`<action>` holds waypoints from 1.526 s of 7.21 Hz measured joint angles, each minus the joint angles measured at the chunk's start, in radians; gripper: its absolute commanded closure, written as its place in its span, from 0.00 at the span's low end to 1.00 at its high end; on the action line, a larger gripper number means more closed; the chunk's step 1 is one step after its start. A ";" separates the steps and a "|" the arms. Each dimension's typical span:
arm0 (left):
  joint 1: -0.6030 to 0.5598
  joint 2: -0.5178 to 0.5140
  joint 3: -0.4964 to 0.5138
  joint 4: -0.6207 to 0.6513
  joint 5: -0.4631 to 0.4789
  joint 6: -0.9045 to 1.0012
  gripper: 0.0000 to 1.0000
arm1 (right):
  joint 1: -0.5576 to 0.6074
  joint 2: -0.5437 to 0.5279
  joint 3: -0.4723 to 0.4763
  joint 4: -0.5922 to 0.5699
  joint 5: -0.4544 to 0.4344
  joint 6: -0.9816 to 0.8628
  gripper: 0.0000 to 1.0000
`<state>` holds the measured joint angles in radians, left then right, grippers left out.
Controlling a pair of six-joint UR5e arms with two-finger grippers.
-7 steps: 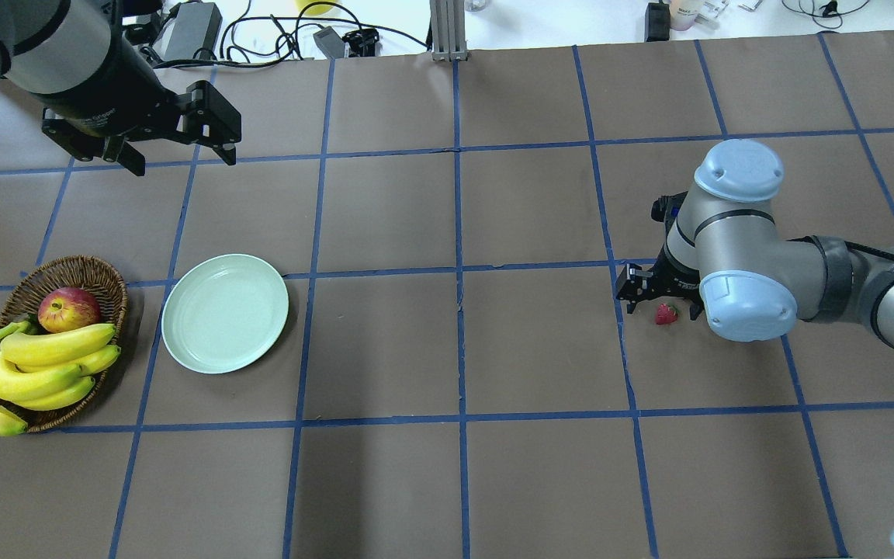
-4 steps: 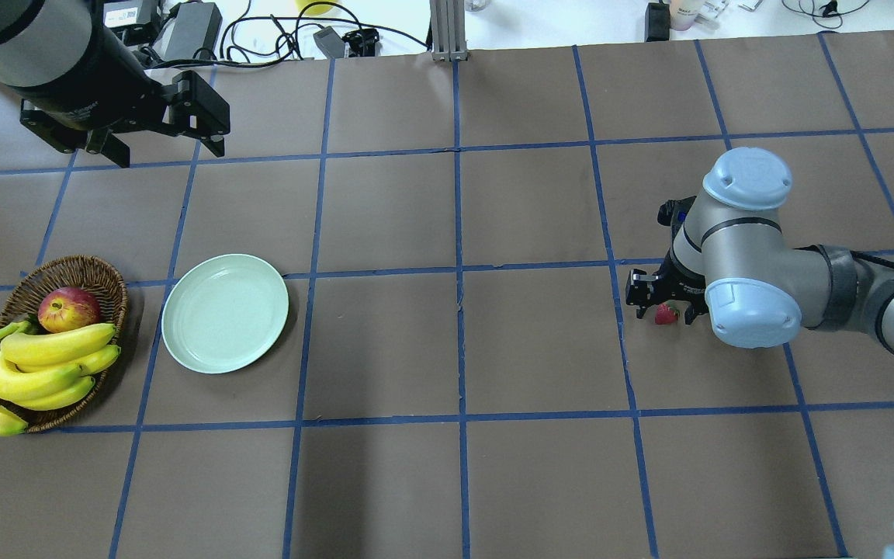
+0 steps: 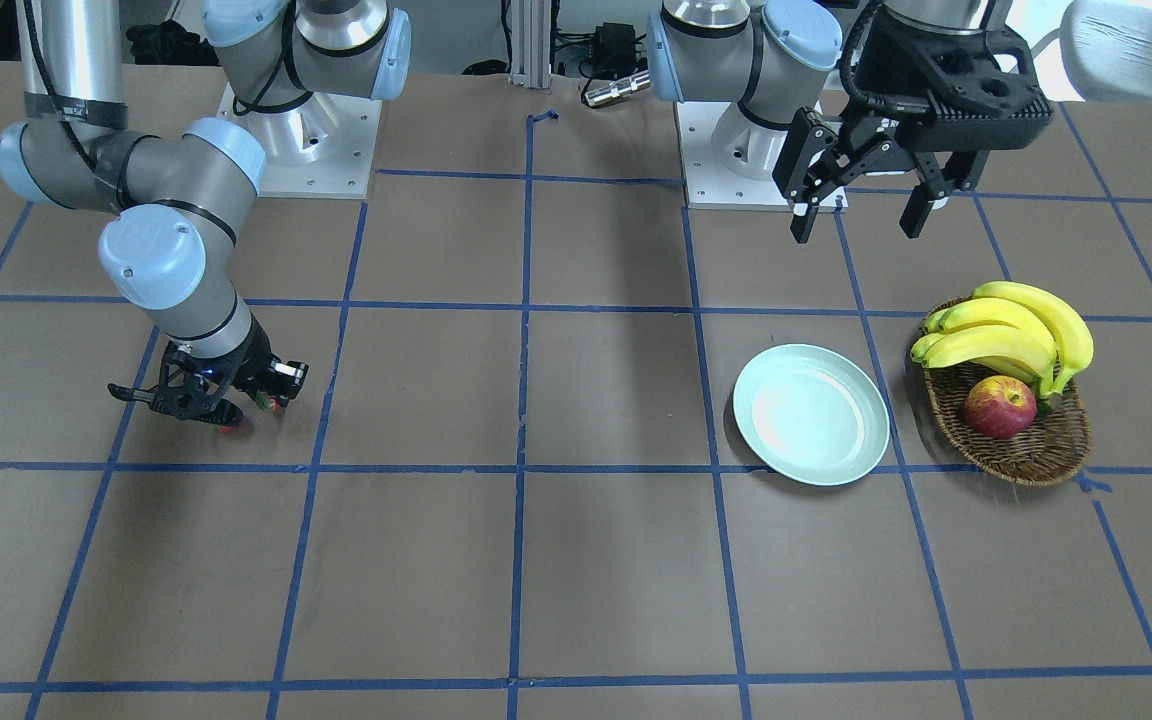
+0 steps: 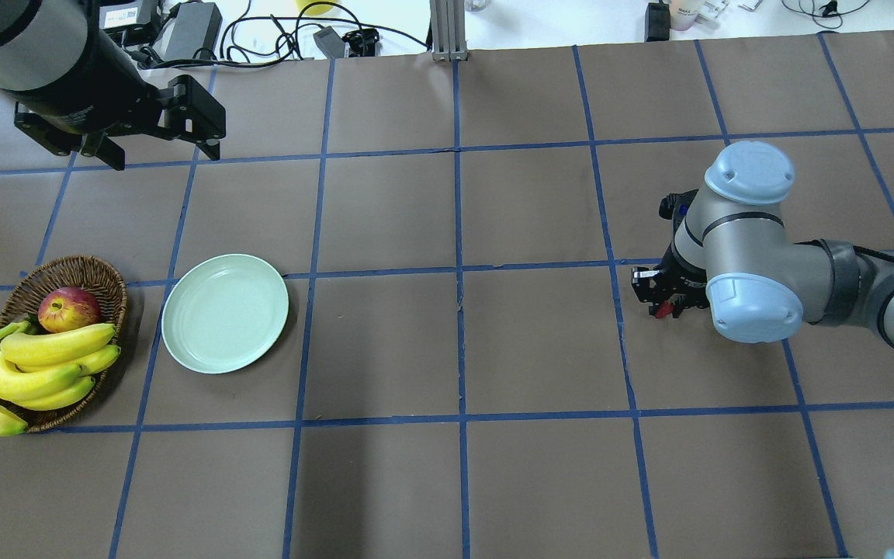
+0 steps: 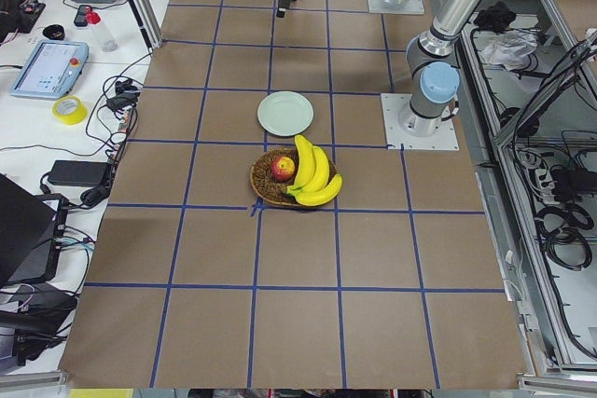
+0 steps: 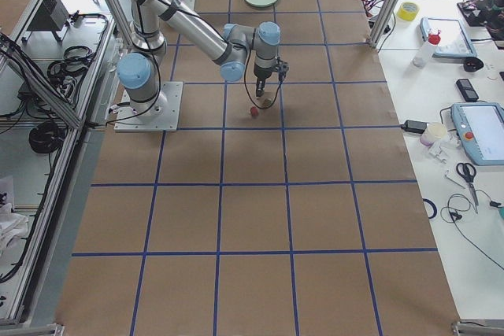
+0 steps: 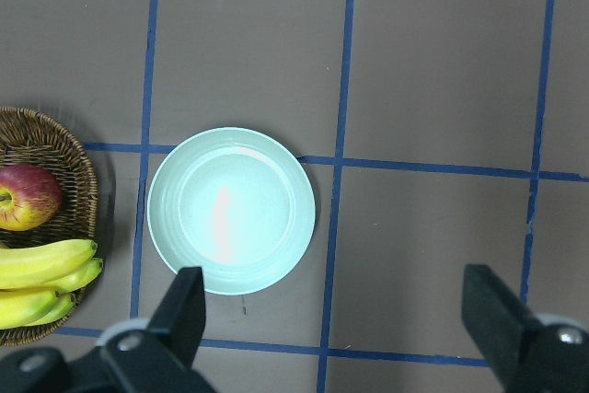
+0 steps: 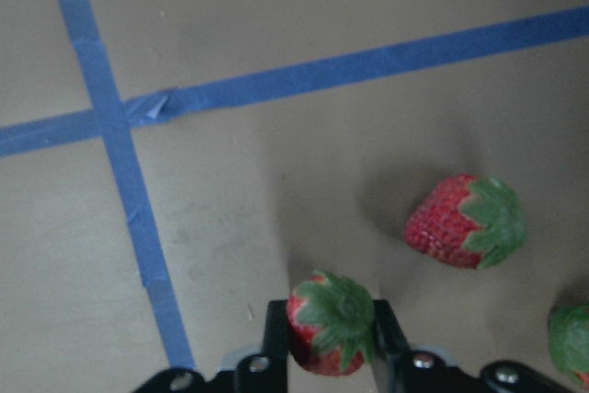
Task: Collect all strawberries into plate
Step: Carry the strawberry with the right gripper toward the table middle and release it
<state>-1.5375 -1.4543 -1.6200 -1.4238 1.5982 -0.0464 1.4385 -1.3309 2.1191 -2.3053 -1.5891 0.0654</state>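
My tally of the table
I count three strawberries (image 8: 331, 342) (image 8: 465, 221) (image 8: 571, 342), one plate (image 4: 226, 314), one basket (image 4: 98, 268), one apple (image 4: 69, 309), one bunch of bananas (image 4: 59, 343), and two pincers of mine: left pincer (image 3: 854, 228) and right pincer (image 8: 329, 315).

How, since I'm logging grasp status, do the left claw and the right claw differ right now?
The left claw is open and empty; the right claw is shut on a strawberry. The left claw hangs high over the table, near the plate; the right claw sits low, close to the tabletop. Both are black two-finger claws pointing downward.
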 measured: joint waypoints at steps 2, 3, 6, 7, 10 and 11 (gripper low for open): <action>-0.001 -0.001 -0.007 -0.013 -0.001 0.000 0.00 | 0.083 0.000 -0.065 0.047 0.040 0.097 1.00; 0.001 -0.002 -0.009 -0.014 -0.004 0.000 0.00 | 0.153 0.004 -0.090 0.061 0.100 0.171 0.99; 0.000 -0.018 -0.005 -0.007 -0.014 0.000 0.00 | 0.367 0.090 -0.192 0.059 0.236 0.376 1.00; -0.002 -0.020 -0.003 -0.006 -0.016 0.001 0.00 | 0.419 0.129 -0.220 0.041 0.293 0.405 0.98; -0.002 -0.021 -0.002 -0.006 -0.009 0.012 0.00 | 0.497 0.212 -0.238 -0.078 0.338 0.425 0.00; -0.002 -0.020 -0.001 -0.006 -0.009 0.014 0.00 | 0.501 0.218 -0.234 -0.089 0.332 0.426 0.00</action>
<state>-1.5392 -1.4747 -1.6213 -1.4297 1.5896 -0.0326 1.9397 -1.1126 1.8849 -2.3942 -1.2572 0.4909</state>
